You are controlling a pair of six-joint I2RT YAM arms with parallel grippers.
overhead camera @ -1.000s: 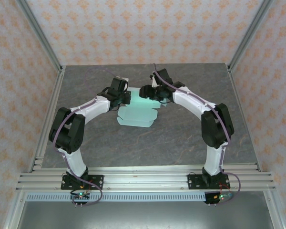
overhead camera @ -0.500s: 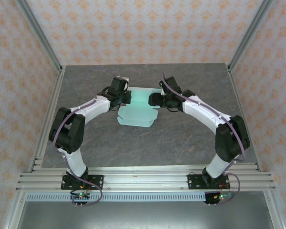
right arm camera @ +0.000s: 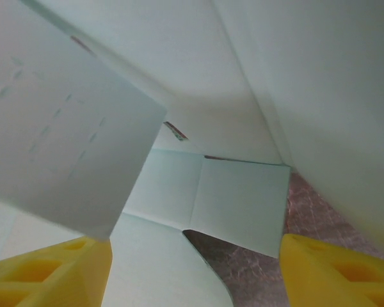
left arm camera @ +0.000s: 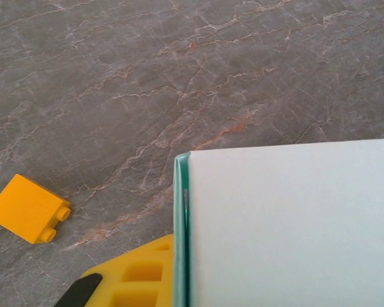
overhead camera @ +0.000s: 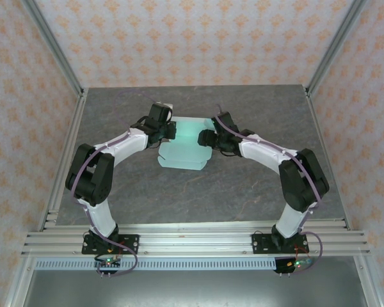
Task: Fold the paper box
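Observation:
The paper box (overhead camera: 182, 150) is a pale mint-green card sheet lying mid-table, with its far panels raised. My left gripper (overhead camera: 168, 131) is at its far-left corner, shut on the upright edge of a raised panel (left arm camera: 288, 224). One yellow finger (left arm camera: 137, 278) presses against that edge and the card hides the other. My right gripper (overhead camera: 208, 138) is at the box's right side, open. Its yellow fingers (right arm camera: 51, 275) stand wide apart, with flat card panels (right arm camera: 237, 195) below and raised flaps (right arm camera: 64, 128) around them.
A tiny orange block (left arm camera: 29, 208) lies on the grey marbled table (overhead camera: 243, 185) just left of the left gripper. Aluminium frame posts (overhead camera: 64, 160) border the table, with patterned walls behind.
The right gripper came down from the box's far edge to its right side, and its jaws opened wider. The right elbow swung outward. The left gripper held still.

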